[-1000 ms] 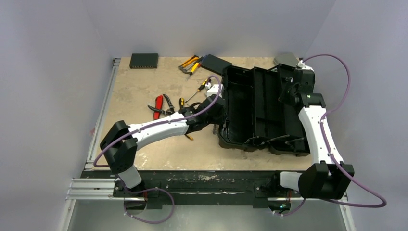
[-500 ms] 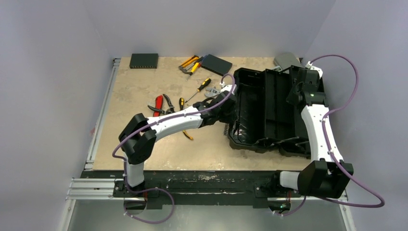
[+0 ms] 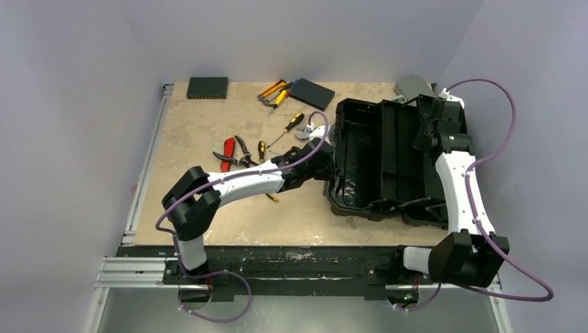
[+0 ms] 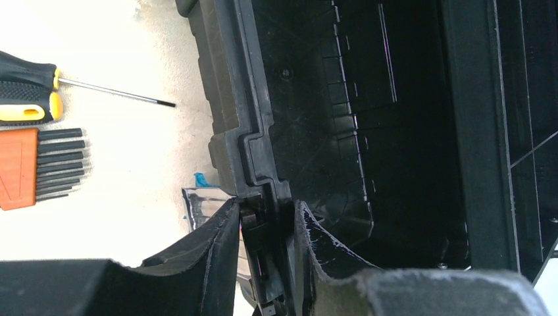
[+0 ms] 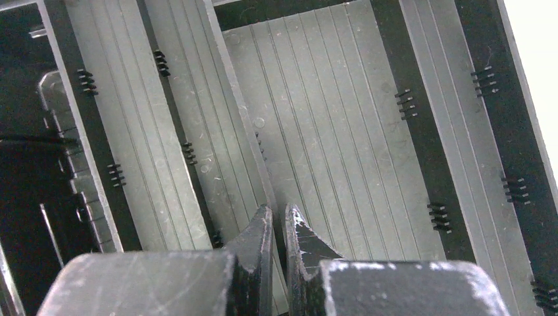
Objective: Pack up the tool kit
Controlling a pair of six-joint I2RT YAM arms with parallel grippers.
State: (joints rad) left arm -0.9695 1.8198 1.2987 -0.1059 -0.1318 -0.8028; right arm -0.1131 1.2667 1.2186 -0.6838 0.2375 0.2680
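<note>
Toolbox (image 3: 381,159): large, black plastic, lid thrown open, on the right half of the surface (image 3: 201,201), its right side just by the wall. Deep tub, dark inside, with moulded ribs on the walls; no tools visible in it. The fold-out trays show grey, grooved floors between black walls. A bit of blue (image 4: 199,179) shows at the tub's outer left wall.

Left jaws: clamped on the tub's left rim, one finger (image 4: 217,237) outside, the other inside.

Right jaws: closed together at a wall of the fold-out trays; cannot tell whether they pinch the thin rib there.

Loose on the surface left of the box: yellow-black screwdriver (image 3: 291,125), red-handled pliers (image 3: 227,152), and more yellow-black tools (image 3: 275,91) at the far edge.
</note>
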